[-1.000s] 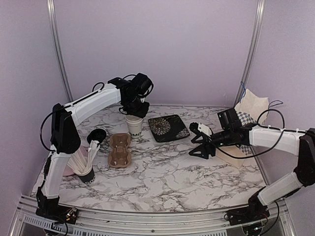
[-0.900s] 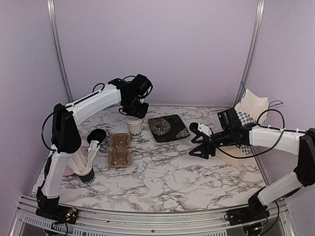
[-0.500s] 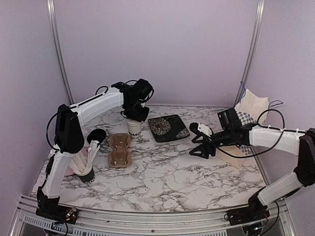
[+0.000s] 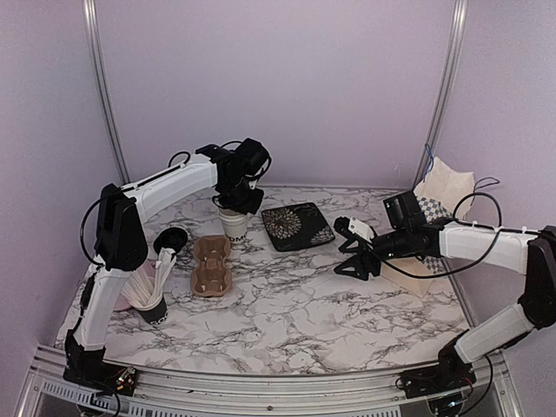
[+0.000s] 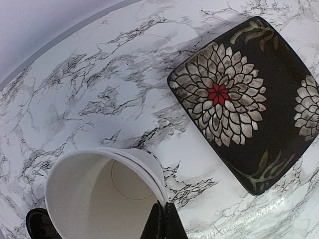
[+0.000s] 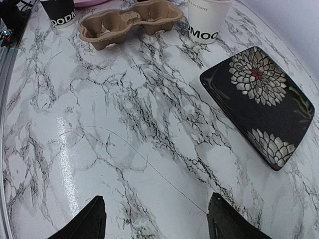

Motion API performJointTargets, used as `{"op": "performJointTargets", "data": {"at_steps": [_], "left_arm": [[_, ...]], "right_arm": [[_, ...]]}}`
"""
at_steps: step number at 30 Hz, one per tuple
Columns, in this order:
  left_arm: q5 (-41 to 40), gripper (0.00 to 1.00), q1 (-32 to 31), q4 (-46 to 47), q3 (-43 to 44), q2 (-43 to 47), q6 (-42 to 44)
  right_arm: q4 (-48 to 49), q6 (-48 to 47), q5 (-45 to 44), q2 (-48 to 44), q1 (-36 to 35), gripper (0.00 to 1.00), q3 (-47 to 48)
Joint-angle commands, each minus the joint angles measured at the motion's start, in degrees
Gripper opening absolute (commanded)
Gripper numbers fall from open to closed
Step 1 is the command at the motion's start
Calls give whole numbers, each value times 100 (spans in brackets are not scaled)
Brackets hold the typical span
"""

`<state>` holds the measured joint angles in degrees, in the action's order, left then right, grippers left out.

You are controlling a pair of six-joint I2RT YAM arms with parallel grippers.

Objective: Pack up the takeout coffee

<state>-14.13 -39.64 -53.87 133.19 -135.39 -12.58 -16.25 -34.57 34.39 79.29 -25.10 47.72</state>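
The table (image 4: 287, 321) has a white marble top with grey veins, and the walls (image 4: 278, 87) behind it are pale lilac. One white paper cup (image 4: 236, 226) stands on the far part of the table, between the far end of the cardboard tray (image 4: 211, 265) and the plate (image 4: 298, 226). It is not in the tray. It carries dark lettering on its side, it has no lid, and its inside is plain white and empty.

The left gripper (image 5: 162, 221) is pressed together on the rim of this cup, one finger inside and one outside. The right gripper (image 6: 157, 196) is spread wide above bare marble and holds nothing.

By count there is one open cup and one round black lid (image 4: 171, 236), which lies to the left of the tray. Whether a second cup is under the lid, I cannot tell. There is one brown tray with two wells, both empty, one dark square plate with a flower pattern, and one black cup (image 4: 155, 311) full of white sticks (image 4: 143, 285).
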Motion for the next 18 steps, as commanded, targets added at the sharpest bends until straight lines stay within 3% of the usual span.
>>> {"op": "performJointTargets", "data": {"at_steps": [1, 13, 16, 18], "left_arm": [[240, 0, -79, 43, -135, 591, 167], [1190, 0, -1194, -181, -1154, 2248, 1179], [1233, 0, -1414, -179, -1346, 2385, 1016], [1287, 0, -1542, -141, -1418, 2434, 918]], "right_arm": [[116, 60, 72, -7, 58, 68, 118], [-222, 1811, 836, 687, 163, 79, 1757], [-269, 2380, 1103, 1091, 164, 97, 2101], [-298, 2725, 1426, 1349, 164, 98, 2280]]}}
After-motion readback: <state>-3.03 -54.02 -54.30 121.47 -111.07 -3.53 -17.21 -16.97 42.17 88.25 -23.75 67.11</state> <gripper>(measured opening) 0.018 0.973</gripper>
